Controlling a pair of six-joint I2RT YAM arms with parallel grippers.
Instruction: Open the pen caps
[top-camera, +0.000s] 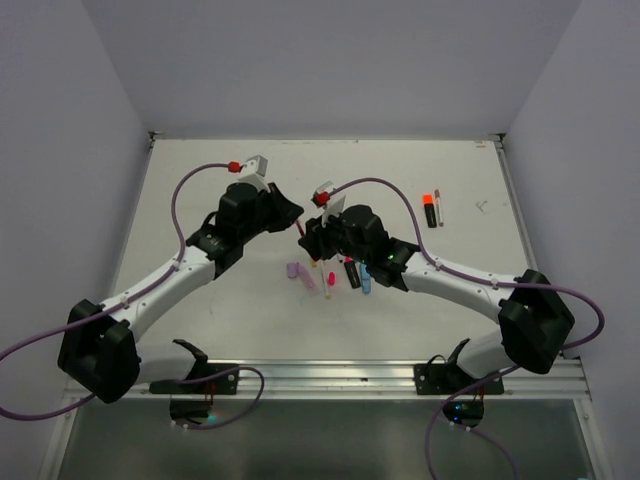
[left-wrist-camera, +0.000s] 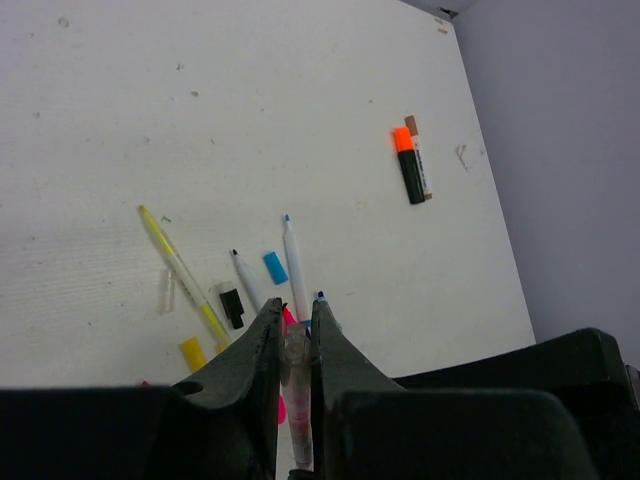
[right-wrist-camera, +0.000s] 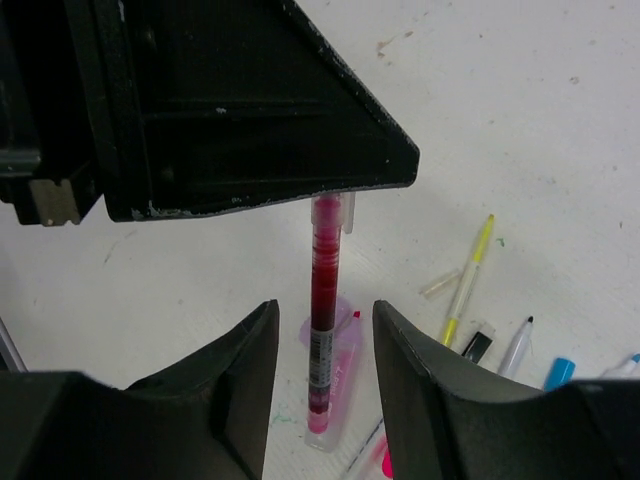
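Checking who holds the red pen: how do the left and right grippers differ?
The left gripper is shut on the red pen; the right gripper is open. Left clamps the clip end; right straddles the barrel without touching. Both meet at that pen.

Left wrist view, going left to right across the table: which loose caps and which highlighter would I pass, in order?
yellow cap → black cap → blue cap → orange-capped highlighter
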